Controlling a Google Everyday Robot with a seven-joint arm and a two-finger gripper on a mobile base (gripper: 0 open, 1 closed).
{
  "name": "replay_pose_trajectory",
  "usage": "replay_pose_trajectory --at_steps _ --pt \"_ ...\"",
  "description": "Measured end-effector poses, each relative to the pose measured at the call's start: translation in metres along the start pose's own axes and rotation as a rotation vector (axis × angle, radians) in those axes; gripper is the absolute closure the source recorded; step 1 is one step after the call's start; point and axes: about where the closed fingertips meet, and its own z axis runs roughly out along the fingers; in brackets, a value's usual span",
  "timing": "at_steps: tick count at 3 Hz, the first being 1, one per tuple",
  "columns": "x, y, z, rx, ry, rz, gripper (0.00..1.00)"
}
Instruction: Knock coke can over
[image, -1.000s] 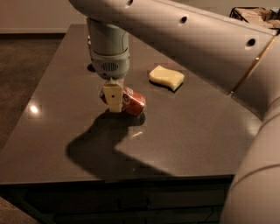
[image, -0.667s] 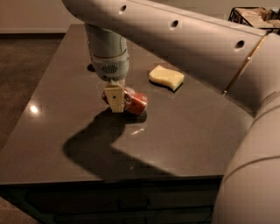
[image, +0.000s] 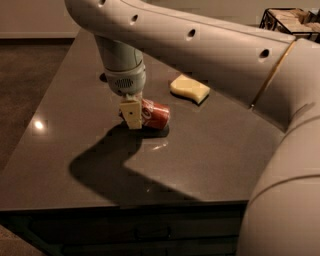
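Coke can (image: 156, 115) lies on its side by the low gripper (image: 132, 113), whose grip I can't tell; likely light, slick, thin-walled, so push mid-body.

Dark grey table (image: 215, 155): coke can (image: 156, 115), red, lying on its side near the centre. Gripper (image: 132, 114) low at one end of the can, against it. Yellow sponge (image: 189, 89) behind, apart. Pale arm (image: 200, 45) overhead, casting a shadow.

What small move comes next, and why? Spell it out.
Probably lift the pincer straight up and clear. The red aluminium coke can already lies on its side on the dark grey table, with the pincer low at one end of it, so pushing would likely only roll it.
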Motion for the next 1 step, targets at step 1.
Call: replay_pose_trajectory --at_steps 1 --pt "-0.0037 -0.0038 0.0000 0.017 -0.017 0.001 0.38"
